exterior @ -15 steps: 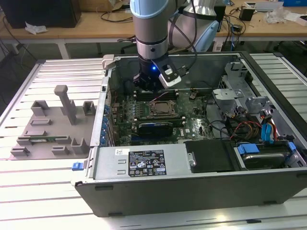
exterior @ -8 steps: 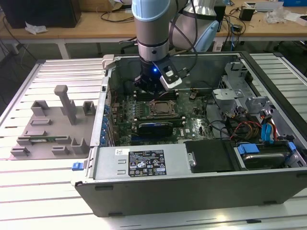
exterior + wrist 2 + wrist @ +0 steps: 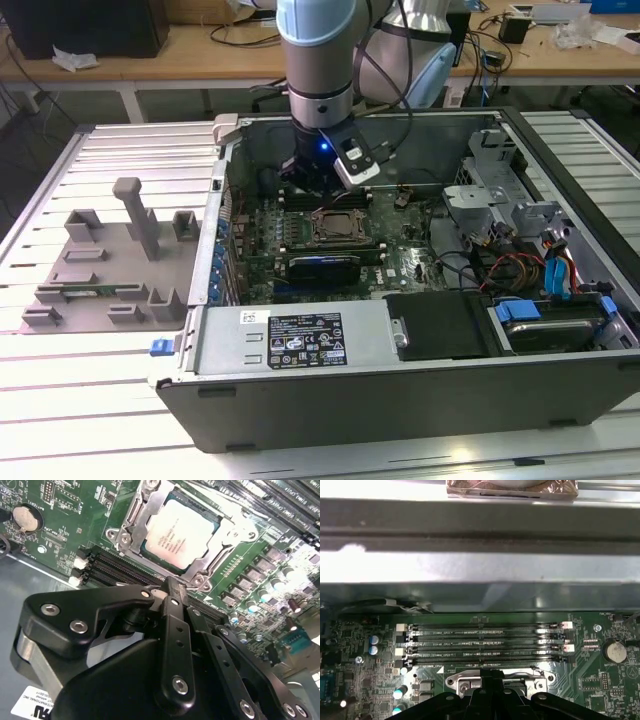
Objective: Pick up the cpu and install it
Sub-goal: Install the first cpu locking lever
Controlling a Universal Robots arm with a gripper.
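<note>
The cpu (image 3: 180, 532), a pale silvery square chip, lies flat inside the metal-framed socket (image 3: 131, 527) of the green motherboard (image 3: 82, 527). The black gripper (image 3: 172, 586) hovers just beside the socket's edge, over the memory slots. Its fingers (image 3: 175, 630) are shut together with nothing between them. In the exterior view the gripper (image 3: 322, 190) hangs from the arm inside the open computer case (image 3: 300, 345), just behind the socket (image 3: 334, 227). In the first wrist view the gripper (image 3: 490, 682) sits at the socket frame (image 3: 465, 682).
Black memory slots (image 3: 480, 640) run beside the socket. A round coin battery (image 3: 26, 519) sits on the board. Cables and drive bays (image 3: 540, 260) fill the case's side at the exterior view's right. A grey parts tray (image 3: 110, 260) lies outside the case at the exterior view's left.
</note>
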